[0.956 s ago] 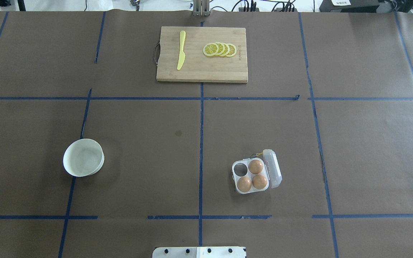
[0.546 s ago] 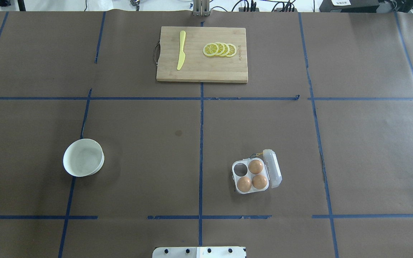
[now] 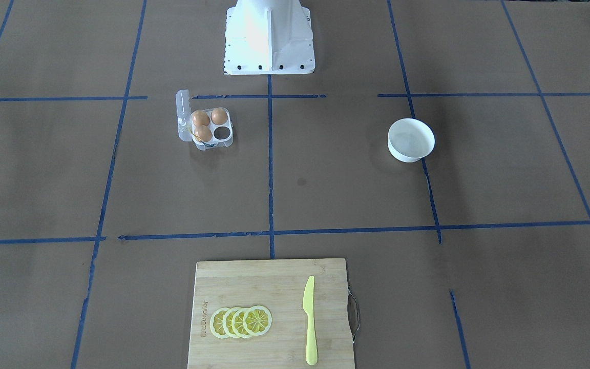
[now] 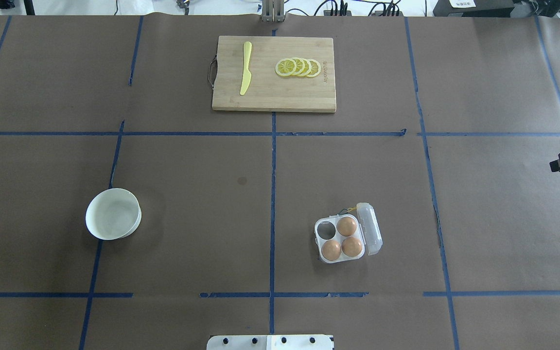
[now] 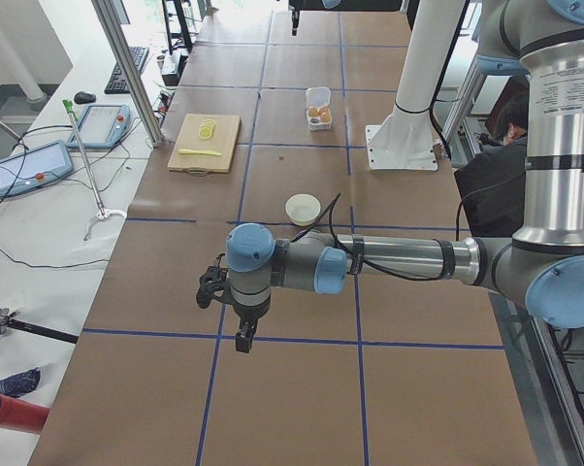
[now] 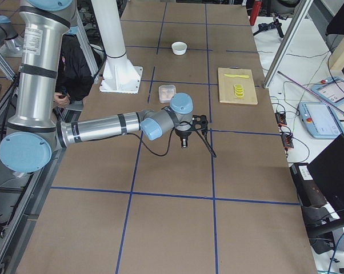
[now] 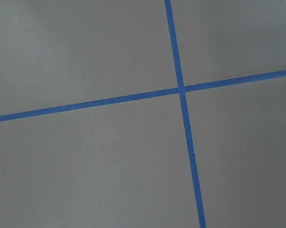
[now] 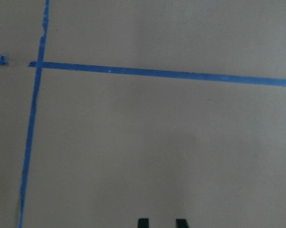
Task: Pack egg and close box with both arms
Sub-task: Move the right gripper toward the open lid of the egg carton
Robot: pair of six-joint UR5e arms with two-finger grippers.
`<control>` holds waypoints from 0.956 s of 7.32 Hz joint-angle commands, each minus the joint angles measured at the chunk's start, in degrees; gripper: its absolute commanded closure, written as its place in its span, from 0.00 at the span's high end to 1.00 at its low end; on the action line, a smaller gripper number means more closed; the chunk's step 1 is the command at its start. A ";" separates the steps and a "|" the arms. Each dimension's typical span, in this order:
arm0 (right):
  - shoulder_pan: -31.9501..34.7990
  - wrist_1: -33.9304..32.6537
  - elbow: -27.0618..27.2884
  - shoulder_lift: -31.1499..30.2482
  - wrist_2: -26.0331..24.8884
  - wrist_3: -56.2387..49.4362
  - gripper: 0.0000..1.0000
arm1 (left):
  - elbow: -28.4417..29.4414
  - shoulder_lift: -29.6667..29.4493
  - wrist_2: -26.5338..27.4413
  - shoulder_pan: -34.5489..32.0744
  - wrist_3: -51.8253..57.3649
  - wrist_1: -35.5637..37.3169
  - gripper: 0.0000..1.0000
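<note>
You are seeing the right hand (image 8: 162,223) hovering empty, narrowly parted, over the table (image 8: 157,133); the left hand (image 5: 242,338) is hanging higher, opening impossible to tell.

White bowl (image 4: 113,214); cutting board (image 4: 270,97) bearing knife (image 4: 246,68), lemon slices (image 4: 298,67).

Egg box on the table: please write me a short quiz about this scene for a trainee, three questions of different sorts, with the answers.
1. True or false: the white bowl holds an egg.
2. Count: how many eggs sit in the box?
3. Choose: the box's lid is A) shut, B) open, C) missing.

Key: 1 false; 2 three, with one cell empty; 3 B.
</note>
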 commanded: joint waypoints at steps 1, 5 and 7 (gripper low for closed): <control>-10.91 11.63 0.10 3.19 -0.69 21.51 0.16 | 0.15 -0.80 -0.01 0.03 0.00 0.04 1.00; -28.49 12.90 0.01 16.79 -14.47 36.69 0.11 | 0.33 -1.67 -0.01 0.03 -0.09 -0.05 1.00; -30.80 12.90 0.71 20.33 -15.72 40.20 0.11 | 0.33 -1.77 -0.01 0.03 -0.09 -0.05 1.00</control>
